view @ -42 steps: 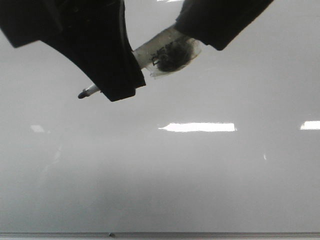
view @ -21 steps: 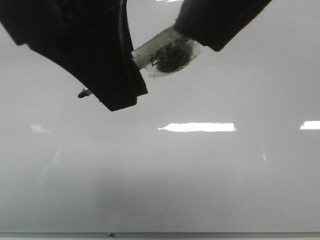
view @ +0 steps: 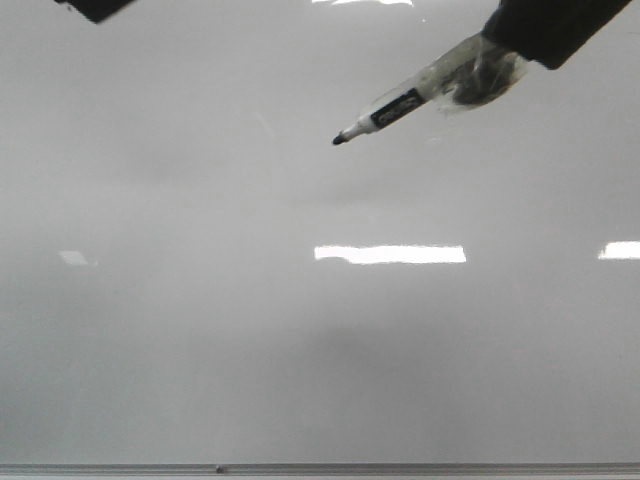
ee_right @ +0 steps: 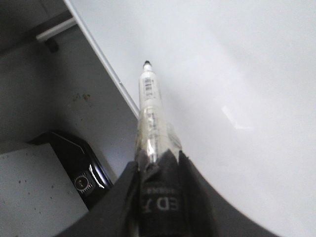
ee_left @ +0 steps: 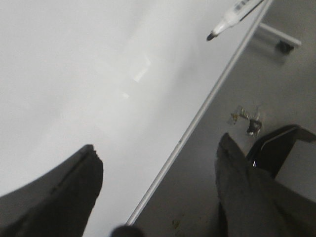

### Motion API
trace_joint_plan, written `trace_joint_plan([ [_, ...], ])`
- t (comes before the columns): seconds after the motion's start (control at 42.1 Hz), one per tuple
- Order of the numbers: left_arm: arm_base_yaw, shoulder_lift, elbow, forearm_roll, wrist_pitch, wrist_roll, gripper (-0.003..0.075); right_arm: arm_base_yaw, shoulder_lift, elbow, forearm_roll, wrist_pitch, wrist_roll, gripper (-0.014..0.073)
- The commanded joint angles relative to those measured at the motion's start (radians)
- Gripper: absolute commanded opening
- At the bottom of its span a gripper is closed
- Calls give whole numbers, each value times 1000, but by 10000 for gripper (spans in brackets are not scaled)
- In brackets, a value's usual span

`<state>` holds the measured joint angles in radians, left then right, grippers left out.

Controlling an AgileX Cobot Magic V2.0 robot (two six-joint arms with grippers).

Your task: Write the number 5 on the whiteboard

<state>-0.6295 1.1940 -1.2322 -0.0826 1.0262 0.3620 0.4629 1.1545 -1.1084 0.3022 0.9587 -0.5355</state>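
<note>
The whiteboard point(view: 300, 350) is glossy pale grey and fills the front view. No number 5 shows on it. My right gripper point(view: 555, 25), at the top right, is shut on a tape-wrapped marker point(view: 400, 103). The marker's black tip points left and down, close to the board's upper middle. In the right wrist view my right gripper point(ee_right: 158, 160) clamps the marker point(ee_right: 149, 103) over the board point(ee_right: 237, 74). Only a corner of my left gripper point(view: 95, 8) shows at the top left. In the left wrist view my left gripper point(ee_left: 158, 148) is open and empty, with the marker point(ee_left: 232, 17) far from it.
Bright light reflections point(view: 390, 254) lie across the board. Its thin grey frame edge point(view: 320, 467) runs along the bottom. Beyond the edge the floor holds keys point(ee_left: 247, 121), a black case point(ee_left: 281, 148) and a white stand foot point(ee_right: 54, 29).
My left gripper, which covered the marker's front part, has drawn away up and to the left, almost out of view. My right gripper has carried the marker right and up.
</note>
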Motion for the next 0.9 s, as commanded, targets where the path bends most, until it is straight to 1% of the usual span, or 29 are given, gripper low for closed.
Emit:
trace_joint_plan([
  [0.0,57,-77,7,-21,-73,-63,473,-35,-69,8,5,-71,109,-60],
  [0.071,104,-122,47,-21,-92,-106,473,-48,-112,61,5,-154,163,-60],
  [0.142,138,-159,85,-21,-111,-120,473,-49,-158,124,5,-272,220,-60],
  [0.19,158,-188,116,-25,-133,-120,473,-49,-195,189,6,-379,259,-60],
  [0.237,163,-205,140,-25,-158,-120,473,-49,-219,243,8,-493,270,-60],
  [0.285,163,-207,149,-25,-169,-120,473,-49,-220,271,8,-541,269,-60],
  [0.356,163,-205,155,-25,-175,-120,473,-48,-210,293,8,-589,265,-60],
  [0.593,163,-190,162,-25,-219,-120,473,-48,-125,292,8,-744,265,-60],
  [0.736,163,-190,162,-25,-233,-120,473,-48,-63,270,8,-785,265,-60],
  [0.878,163,-190,162,-25,-238,-120,473,-48,-3,220,8,-792,265,-60],
])
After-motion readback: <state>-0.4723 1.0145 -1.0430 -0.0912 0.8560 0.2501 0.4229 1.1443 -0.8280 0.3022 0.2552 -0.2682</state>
